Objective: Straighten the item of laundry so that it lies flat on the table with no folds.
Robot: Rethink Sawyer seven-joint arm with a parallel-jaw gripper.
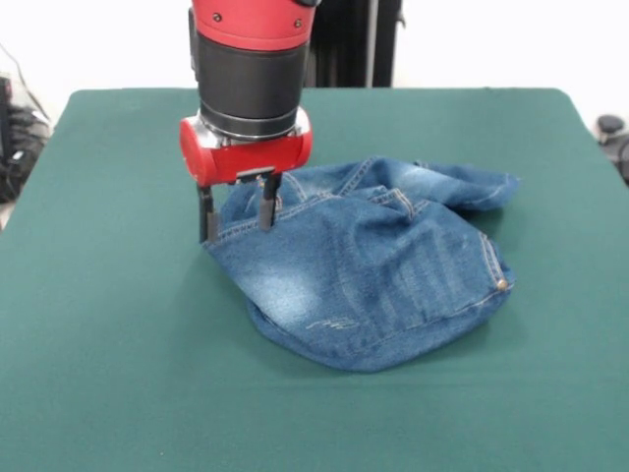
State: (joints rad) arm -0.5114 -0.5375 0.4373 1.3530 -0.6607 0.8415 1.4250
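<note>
- Jeans (369, 270) lie bunched and folded on the table (108, 324), spreading away from the pincer (237, 208) toward the right of the front view
- Pincer straddles the near-left hem edge, fingers parted, nothing yet clamped; grasping step looks in hand
- Next move likely calls for clenching, then pulling outward to unfold
- No containers in sight

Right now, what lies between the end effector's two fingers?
In the front view, the blue denim jeans' corner edge sits between the end effector's open fingers.

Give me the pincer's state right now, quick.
Pincer: open, fingers spread at the left edge of the jeans, one finger over the denim, nothing clamped.
</note>
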